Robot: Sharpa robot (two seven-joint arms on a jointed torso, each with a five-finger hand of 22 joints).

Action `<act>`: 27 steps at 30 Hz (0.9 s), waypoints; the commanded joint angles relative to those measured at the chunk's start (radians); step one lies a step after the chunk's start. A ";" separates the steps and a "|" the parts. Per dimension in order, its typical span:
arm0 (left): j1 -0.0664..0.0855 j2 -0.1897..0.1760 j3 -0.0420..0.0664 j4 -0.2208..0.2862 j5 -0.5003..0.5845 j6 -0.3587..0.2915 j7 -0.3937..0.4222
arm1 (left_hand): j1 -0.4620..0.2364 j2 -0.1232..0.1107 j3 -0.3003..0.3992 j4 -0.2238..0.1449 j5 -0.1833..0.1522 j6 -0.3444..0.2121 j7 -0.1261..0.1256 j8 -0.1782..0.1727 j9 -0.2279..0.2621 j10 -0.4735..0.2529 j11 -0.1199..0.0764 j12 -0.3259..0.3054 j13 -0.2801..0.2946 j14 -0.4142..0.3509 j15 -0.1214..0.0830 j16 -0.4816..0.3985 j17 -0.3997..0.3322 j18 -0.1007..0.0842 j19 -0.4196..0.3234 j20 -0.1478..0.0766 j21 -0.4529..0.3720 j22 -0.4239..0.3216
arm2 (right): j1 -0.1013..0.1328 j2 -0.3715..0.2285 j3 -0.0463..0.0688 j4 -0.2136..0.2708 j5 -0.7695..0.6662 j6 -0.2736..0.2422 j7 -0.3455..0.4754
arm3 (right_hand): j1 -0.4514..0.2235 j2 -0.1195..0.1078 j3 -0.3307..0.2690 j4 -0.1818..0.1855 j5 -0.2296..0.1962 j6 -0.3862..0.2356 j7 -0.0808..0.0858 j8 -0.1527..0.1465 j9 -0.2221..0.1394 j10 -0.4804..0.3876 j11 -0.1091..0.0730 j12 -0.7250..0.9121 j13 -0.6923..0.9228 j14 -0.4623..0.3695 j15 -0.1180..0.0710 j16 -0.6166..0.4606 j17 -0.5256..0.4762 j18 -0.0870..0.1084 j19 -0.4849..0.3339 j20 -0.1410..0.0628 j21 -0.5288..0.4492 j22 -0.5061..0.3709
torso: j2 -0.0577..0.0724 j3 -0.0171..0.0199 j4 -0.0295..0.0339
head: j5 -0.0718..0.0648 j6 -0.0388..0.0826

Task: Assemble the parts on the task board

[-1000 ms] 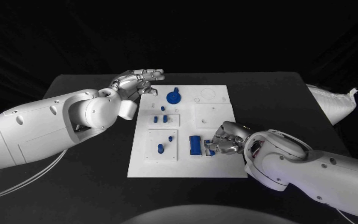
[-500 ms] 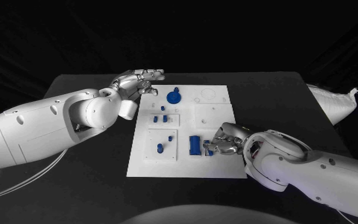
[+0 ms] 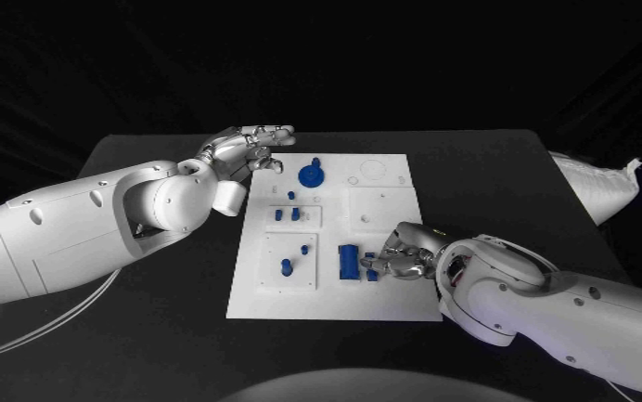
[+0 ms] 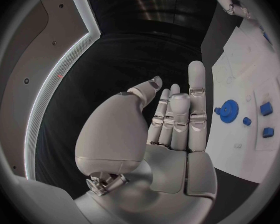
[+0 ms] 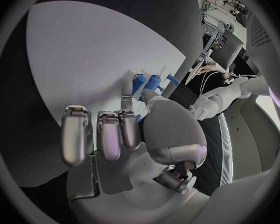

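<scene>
I see my right hand [image 3: 402,255] on the board [image 3: 388,202], fingers curled by a blue part [image 3: 349,261]; grip unclear. Left hand [image 3: 248,149] hovers, fingers spread, empty.

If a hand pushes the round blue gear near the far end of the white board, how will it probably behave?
The blue gear looks like rigid plastic, so it would likely stay stiff, not bend. It seems small and thin beside the task board, so probably light and easy to slide. Its round shape suggests it might turn or roll if tipped on edge.
</scene>
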 commanded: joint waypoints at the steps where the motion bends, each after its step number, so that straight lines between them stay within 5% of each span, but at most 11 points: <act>1: 0.000 0.001 0.001 0.001 -0.004 0.019 0.001 | -0.007 0.001 -0.006 0.002 0.001 -0.006 -0.001 0.005 0.000 -0.009 0.000 0.004 -0.001 -0.007 0.001 0.003 -0.002 0.009 -0.002 0.005 -0.007 -0.001 | -0.001 0.001 0.000 0.004 -0.023 0.004 0.006 | -0.005 0.003 -0.020 0.011 -0.008 -0.009 -0.002 0.008 0.004 0.080 -0.009 0.005 0.211 0.096 -0.007 0.004 0.202 -0.009 0.035 -0.007 0.004 0.029 | 0.000 -0.0002 0.0004 | -0.001 -0.001; 9: 0.000 0.002 0.001 0.000 -0.004 0.020 0.001 | -0.007 0.001 -0.006 0.002 0.001 -0.006 -0.001 0.006 0.000 -0.009 0.000 0.004 -0.001 -0.007 0.001 0.002 -0.004 0.009 -0.002 0.005 -0.007 -0.001 | -0.001 -0.007 0.000 0.015 -0.031 -0.009 0.014 | -0.008 0.013 -0.066 0.030 -0.047 -0.013 -0.003 0.015 0.014 0.081 -0.009 0.007 0.213 0.096 -0.007 0.005 0.204 -0.010 0.036 -0.007 0.005 0.032 | 0.000 0.0002 0.0002 | -0.002 0.001; 18: 0.000 0.000 0.001 0.000 -0.004 0.020 0.000 | -0.007 0.001 -0.006 0.002 0.001 -0.006 -0.001 0.006 0.000 -0.009 0.000 0.004 -0.001 -0.007 0.001 0.002 -0.004 0.009 -0.002 0.005 -0.007 -0.001 | -0.002 -0.036 0.000 0.035 -0.031 -0.002 0.072 | 0.103 0.005 -0.114 -0.017 -0.132 -0.024 -0.002 0.025 0.028 0.081 -0.009 0.005 0.214 0.096 -0.007 0.004 0.203 -0.009 0.034 -0.007 0.002 0.030 | 0.000 0.0002 0.0005 | -0.002 0.001; 27: 0.000 -0.002 0.001 -0.003 -0.004 0.020 -0.001 | -0.007 0.001 -0.006 0.002 0.001 -0.006 -0.001 0.006 0.000 -0.009 0.000 0.004 -0.001 -0.007 0.001 0.002 -0.004 0.009 -0.002 0.005 -0.007 -0.001 | -0.004 -0.062 0.000 0.044 -0.021 -0.002 0.103 | 0.107 0.005 -0.126 -0.017 -0.146 -0.025 -0.001 0.026 0.029 0.081 -0.008 0.005 0.214 0.096 -0.006 0.005 0.205 -0.009 0.034 -0.007 0.003 0.031 | 0.000 -0.0002 -0.0003 | -0.003 0.002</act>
